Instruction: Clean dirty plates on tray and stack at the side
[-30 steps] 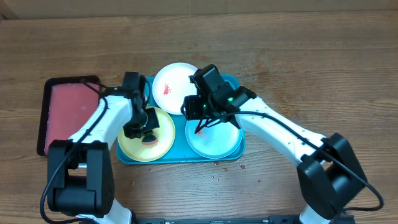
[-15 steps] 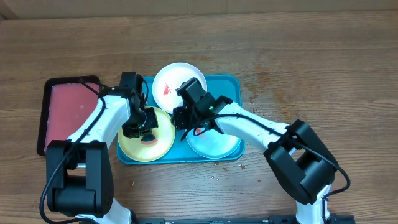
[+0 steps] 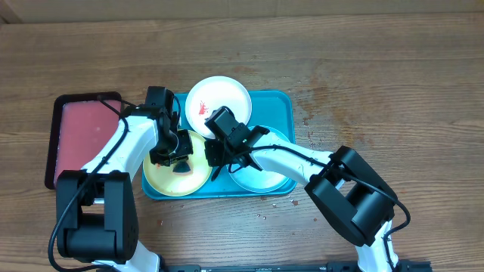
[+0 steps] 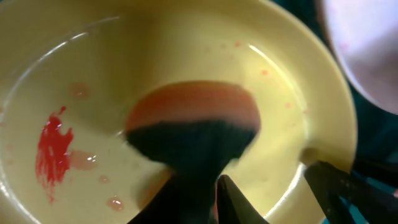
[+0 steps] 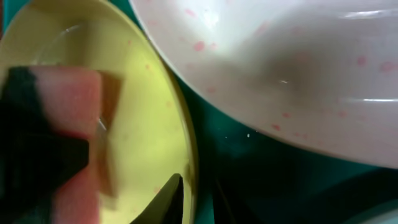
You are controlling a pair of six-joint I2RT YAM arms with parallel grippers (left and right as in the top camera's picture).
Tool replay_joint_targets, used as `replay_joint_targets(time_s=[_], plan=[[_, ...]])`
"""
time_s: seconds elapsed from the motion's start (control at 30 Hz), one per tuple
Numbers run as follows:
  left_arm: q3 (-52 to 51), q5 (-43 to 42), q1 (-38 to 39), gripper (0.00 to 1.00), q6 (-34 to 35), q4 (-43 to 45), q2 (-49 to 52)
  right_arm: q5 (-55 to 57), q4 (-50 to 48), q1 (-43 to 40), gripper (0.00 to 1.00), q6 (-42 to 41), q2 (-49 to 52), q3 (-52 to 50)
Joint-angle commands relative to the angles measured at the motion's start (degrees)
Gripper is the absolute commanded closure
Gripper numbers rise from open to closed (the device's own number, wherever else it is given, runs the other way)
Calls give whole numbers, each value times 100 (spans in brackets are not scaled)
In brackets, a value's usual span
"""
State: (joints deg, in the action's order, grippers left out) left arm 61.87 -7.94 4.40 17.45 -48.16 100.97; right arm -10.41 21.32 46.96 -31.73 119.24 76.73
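The tray (image 3: 281, 104) lies in the middle of the table (image 3: 378, 75), with the small tray (image 3: 79, 136) near it on the left. Three plates lie in the tray: the rear plate (image 3: 219, 97) at the back (its far edge overhangs the rim), then the front-left plate (image 3: 162, 179) and the front-right plate (image 3: 266, 177) side by side before it. The sponge (image 3: 181, 168) rests in the front-left plate, under the left gripper (image 3: 178, 156). The right gripper (image 3: 218, 162) is between the two front plates, at the front-left plate's right rim.
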Motion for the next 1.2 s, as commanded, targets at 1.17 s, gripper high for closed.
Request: replay_joint_targets(time_s=[1.17], plan=[[1231,1272,-26,96,-315,-765,17,-317,-13,-391,96,2,35,103]])
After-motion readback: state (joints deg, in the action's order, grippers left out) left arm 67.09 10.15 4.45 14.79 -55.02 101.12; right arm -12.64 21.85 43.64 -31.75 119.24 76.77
